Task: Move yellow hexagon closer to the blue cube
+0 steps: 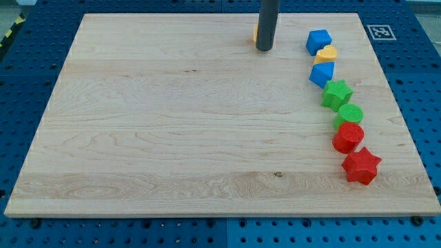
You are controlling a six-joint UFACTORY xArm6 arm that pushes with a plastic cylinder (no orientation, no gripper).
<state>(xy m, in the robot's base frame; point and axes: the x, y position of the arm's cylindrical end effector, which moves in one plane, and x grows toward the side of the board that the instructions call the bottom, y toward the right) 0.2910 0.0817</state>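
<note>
My tip (pixel 264 49) rests on the wooden board near the view's top centre. A yellow block (pixel 255 33) shows as a thin sliver at the rod's left edge; the rod hides most of it, so its shape cannot be made out. It is touching or very close to the rod. The blue cube (pixel 318 41) lies to the tip's right, about a rod's width or two away. A second yellow block (pixel 326 54), of unclear shape, touches the cube's lower right side.
Below the cube, a curved line of blocks runs down the board's right side: another blue block (pixel 322 74), a green star (pixel 337 93), a green cylinder (pixel 349 114), a red cylinder (pixel 348 137) and a red star (pixel 361 165). The board's right edge (pixel 406 124) is close to them.
</note>
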